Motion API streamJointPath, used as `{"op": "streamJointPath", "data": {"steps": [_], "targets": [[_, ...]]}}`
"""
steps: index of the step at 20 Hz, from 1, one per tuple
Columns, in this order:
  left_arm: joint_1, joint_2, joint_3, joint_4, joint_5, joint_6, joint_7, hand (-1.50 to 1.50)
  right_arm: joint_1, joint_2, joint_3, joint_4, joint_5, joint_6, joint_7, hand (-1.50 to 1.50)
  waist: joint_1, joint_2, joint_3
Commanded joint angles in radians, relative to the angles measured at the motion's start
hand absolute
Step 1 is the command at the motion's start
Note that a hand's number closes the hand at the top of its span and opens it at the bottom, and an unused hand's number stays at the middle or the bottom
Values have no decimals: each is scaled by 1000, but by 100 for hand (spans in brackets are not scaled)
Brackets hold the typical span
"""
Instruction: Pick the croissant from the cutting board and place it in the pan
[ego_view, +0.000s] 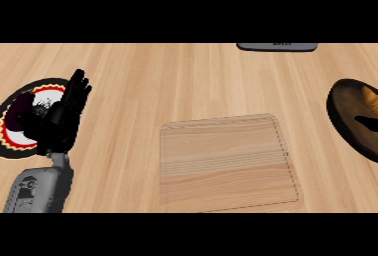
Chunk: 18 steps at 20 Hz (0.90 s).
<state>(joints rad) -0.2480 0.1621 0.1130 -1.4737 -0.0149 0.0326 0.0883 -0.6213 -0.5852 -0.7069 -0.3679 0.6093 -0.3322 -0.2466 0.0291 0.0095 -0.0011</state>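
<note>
One hand: left hand (60, 112) rested open at nine o'clock, fingers up.
Cutting board (229, 162): centre.
Pan (356, 117): three o'clock.

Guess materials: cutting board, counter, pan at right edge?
Cutting board: pale wood, matte, horizontal grain bands. Counter: light wood planks, matte, with long grain lines. Pan: dark, probably metal, brownish sheen inside; only partly in view.

cutting board (229, 162): mid-bench (148, 70)
pan (354, 117): right edge
plate (18, 125): left, under left robot hand (59, 112)
</note>
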Motion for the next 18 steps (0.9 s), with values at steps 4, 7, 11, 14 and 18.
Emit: {"op": "streamJointPath", "data": {"steps": [4,7,11,14,18], "targets": [[38,-11,8,16,-3,9,-33,0,23,46,-139,-58,-184,-69,-202,-150,-21,-6,3],[9,-3,10,18,-13,21,5,0,117,95,-146,-142,-262,46,-252,-150,-41,-14,1],[57,14,44,-1,16,6,-25,0,198,112,-160,-268,-352,263,-231,-150,-61,-25,-2],[73,14,30,-7,-11,18,-18,0,336,202,-159,-381,-397,346,-289,-150,-83,-30,-4],[64,19,46,-15,7,16,0,0,449,240,-143,-618,-439,438,-221,-150,-98,-34,-7]]}}
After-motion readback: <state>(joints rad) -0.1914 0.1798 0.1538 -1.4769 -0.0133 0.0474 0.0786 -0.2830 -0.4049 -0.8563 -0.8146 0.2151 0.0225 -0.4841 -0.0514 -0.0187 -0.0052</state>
